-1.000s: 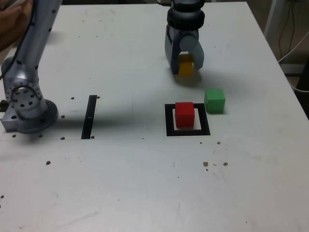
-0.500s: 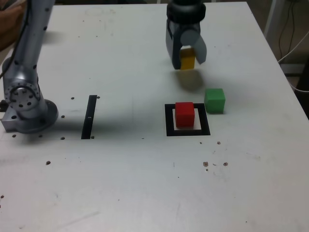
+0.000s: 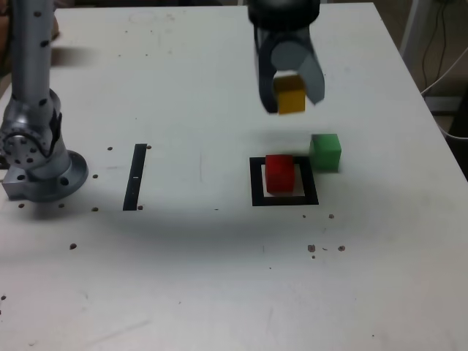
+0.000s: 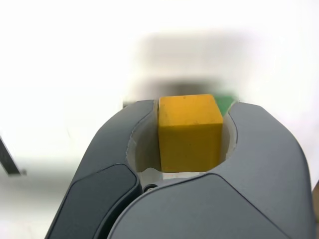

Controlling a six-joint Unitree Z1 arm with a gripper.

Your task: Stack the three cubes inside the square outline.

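Yellow cube held aloft over the bench.

My pincer (image 3: 290, 91) is clamped on the yellow cube (image 3: 290, 95), lifted clear of the white bench (image 3: 219, 278). I see the red cube (image 3: 278, 173) sitting inside the square outline (image 3: 256, 183), with the green cube (image 3: 325, 151) just beside the outline's far corner on the exterior view's right.

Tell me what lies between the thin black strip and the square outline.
Nothing: in the exterior view, only bare white table lies between the black strip and the square outline.
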